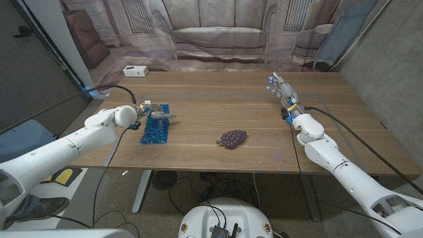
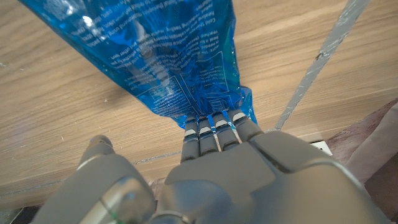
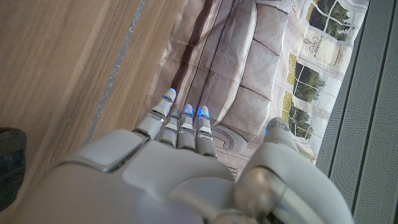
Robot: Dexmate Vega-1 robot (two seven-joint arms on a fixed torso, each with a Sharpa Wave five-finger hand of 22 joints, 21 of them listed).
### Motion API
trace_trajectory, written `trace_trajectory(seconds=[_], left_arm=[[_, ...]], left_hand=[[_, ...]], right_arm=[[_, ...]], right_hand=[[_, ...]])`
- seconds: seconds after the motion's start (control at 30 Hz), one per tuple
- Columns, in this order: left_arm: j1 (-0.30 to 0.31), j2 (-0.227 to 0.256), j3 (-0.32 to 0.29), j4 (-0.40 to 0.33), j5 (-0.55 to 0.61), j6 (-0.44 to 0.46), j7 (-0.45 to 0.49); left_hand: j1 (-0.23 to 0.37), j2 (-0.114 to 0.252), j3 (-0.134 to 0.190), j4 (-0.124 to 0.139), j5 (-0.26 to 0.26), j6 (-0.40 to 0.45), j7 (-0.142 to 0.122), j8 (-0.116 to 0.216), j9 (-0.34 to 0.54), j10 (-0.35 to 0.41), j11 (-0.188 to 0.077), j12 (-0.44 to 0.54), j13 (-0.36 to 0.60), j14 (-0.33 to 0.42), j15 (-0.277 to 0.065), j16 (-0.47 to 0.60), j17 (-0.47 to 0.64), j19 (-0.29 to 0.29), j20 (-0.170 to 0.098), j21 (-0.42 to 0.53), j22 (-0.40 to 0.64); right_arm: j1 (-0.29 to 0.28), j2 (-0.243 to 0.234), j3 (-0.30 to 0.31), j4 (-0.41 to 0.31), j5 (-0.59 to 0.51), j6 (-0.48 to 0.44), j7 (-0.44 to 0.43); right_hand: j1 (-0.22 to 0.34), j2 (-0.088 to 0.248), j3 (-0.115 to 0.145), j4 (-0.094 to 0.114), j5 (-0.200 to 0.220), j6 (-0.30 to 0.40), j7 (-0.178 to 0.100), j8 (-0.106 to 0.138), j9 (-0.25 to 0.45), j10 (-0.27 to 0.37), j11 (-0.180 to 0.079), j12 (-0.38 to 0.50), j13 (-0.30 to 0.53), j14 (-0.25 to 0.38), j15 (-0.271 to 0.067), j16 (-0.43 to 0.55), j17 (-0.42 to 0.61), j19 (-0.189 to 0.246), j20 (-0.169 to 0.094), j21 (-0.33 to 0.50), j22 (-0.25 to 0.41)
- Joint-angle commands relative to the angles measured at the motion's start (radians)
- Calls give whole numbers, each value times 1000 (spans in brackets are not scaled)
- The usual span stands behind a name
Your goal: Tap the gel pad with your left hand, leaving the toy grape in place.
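The blue, printed, soft-looking gel pad [image 1: 156, 125] lies flat on the wooden desk [image 1: 218, 112], likely squashy and slippery, with the empty left hand [image 1: 149, 112] resting extended fingertips [image 2: 214, 121] on its edge.

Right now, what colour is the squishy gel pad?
The gel pad is bright blue with small white print, clearest in the left wrist view.

Right hand: the grey robot hand [image 3: 186, 168] has straight fingers with blue-lit fingertips [image 3: 169, 95], holding nothing.
Table: the brown wooden table [image 3: 56, 74] lies beside it.
Backdrop: a printed beige sofa picture [image 3: 249, 68].
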Motion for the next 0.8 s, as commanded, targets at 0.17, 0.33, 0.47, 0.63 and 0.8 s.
trace_trajectory(seconds=[0.17,0.33,0.47,0.63,0.8], left_arm=[[57,35,-67,-67,-16,12,111],[66,40,-75,-77,-16,17,122],[72,43,-83,-84,-17,20,134],[81,46,-95,-93,-20,23,154],[88,44,-104,-95,-27,22,172]], left_hand=[[1,10,1,-3,-2,12,0,5,7,8,-1,7,5,1,-4,6,2,1,7,1,6],[2,11,1,-4,-2,13,2,5,7,9,-4,7,5,1,-4,6,2,2,5,1,6],[3,13,2,-4,-2,13,0,4,7,9,-4,7,5,1,-4,6,2,3,6,1,6],[4,14,2,-5,-2,15,0,5,7,10,-4,7,5,2,-2,7,2,3,7,1,6],[5,16,2,-5,-2,13,0,4,7,9,-8,6,5,0,-4,6,2,1,8,-1,6]], right_arm=[[-18,-10,4,-20,0,3,-2],[-22,-15,5,-27,-1,0,-2],[-22,-19,5,-32,-2,-5,0],[-21,-19,6,-34,3,-10,2],[-21,-19,6,-30,3,-6,5]], right_hand=[[-7,-2,1,-3,-3,0,-3,-2,3,-1,-2,1,4,-2,1,-3,2,0,-1,5,4],[-7,-2,1,-3,-3,-1,-4,-2,3,-1,-3,1,4,-2,1,-3,2,-1,-1,5,4],[-7,-2,1,-3,-3,-1,-3,-2,3,-1,-3,1,4,-1,1,-3,2,-1,-1,5,4],[-6,-2,1,-3,-3,-1,-3,-3,3,-1,-2,1,4,-2,1,-3,2,-1,-1,5,4],[-6,-2,1,-3,-3,-1,-4,-3,3,-1,-2,1,4,-2,1,-3,2,-1,-1,5,4]])
